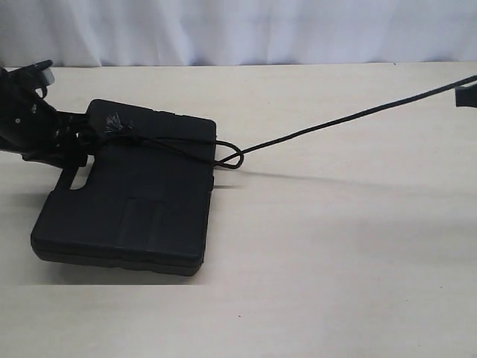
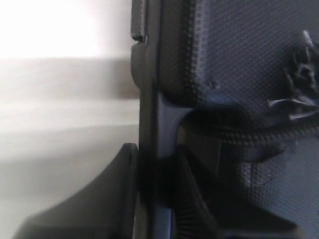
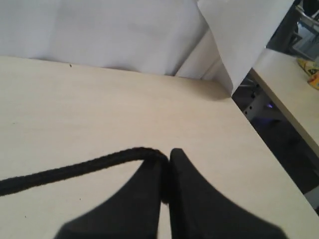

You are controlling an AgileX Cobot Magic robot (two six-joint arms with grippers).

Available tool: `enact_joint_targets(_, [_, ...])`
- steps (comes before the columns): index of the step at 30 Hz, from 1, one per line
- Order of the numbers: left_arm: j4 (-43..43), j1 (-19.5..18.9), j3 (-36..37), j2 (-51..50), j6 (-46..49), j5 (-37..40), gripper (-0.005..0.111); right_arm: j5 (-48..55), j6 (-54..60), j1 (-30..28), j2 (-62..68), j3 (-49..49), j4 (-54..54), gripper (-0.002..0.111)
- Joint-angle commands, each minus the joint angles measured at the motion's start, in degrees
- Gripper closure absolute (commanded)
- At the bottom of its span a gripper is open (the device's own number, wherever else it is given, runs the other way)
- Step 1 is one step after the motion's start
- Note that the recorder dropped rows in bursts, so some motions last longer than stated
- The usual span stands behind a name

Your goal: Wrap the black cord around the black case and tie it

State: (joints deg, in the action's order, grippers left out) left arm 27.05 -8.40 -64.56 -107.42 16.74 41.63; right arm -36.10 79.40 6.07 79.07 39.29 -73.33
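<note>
Lying on your table, the black case sits at the left.
Your left gripper clamps its handle edge. The black cord crosses the lid, loops past the right edge, then stretches taut to your right gripper, pinched tight.

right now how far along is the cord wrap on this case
Done: the black cord crosses the black case on top, frayed tip near one corner, a loop at its right edge. In hand: the left gripper clamps the case's edge; the right gripper, shut on the cord, holds it taut. Left: loop is open, no tightened knot shows.
</note>
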Motion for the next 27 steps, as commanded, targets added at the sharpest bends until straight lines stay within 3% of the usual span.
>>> enact_joint_targets(1, [0.78, -2.15, 0.48, 1.08, -0.26, -2.11, 0.107, -0.38, -0.12, -4.01, 2.88, -0.09, -2.79, 0.104])
enact_joint_targets(13, [0.65, -2.99, 3.88, 0.61, 1.40, -7.74, 0.107, 3.35, -5.93, -5.37, 16.90, 0.44, -0.15, 0.104])
enact_joint_targets(15, [0.65, -2.99, 3.88, 0.52, 1.40, -7.80, 0.107, 12.59, -6.57, -5.25, 17.04, 2.30, 2.32, 0.104])
enact_joint_targets(19, [0.65, -2.99, 3.88, 0.52, 1.40, -8.15, 0.107, 49.49, -6.66, -5.01, 17.09, 11.79, 13.50, 0.104])
enact_joint_targets(21, [0.65, -2.99, 3.88, 0.52, 1.40, -8.15, 0.107, 62.90, -8.76, -4.03, 17.77, 17.87, 14.87, 0.102])
enact_joint_targets(24, [0.85, -2.99, 3.88, 0.52, 1.40, -7.92, 0.107, 69.53, -13.48, -0.70, 18.16, 24.15, 25.94, 0.092])
enact_joint_targets(27, [0.85, -2.99, 3.88, 0.52, 1.40, -8.73, 0.107, 67.95, -20.23, 5.75, 18.31, 27.08, 43.20, 0.077])
